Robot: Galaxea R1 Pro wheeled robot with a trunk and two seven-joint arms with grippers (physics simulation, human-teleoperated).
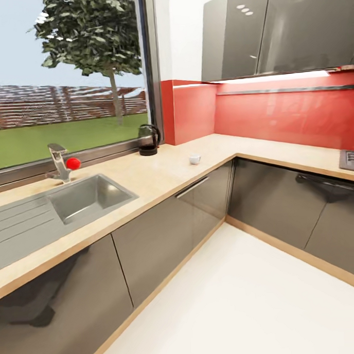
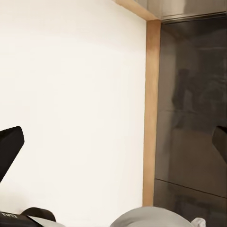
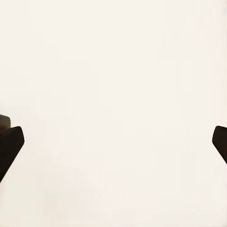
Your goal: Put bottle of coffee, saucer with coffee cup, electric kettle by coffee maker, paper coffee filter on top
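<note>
Kettle (image 1: pixel 149 139) (countertop (image 1: pixel 156 173)), hands spread wide.

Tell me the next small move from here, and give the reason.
Probably drive the base forward toward the countertop corner. The electric kettle by the window and the small white coffee cup both stand far off across the floor. The left gripper and right gripper hang open and empty over pale floor, so nothing looks within reach yet.

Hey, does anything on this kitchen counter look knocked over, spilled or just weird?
Nothing is tipped or spilled. The one oddity is a red ball beside the sink faucet. The black kettle and small white cup stand upright on the countertop.
</note>
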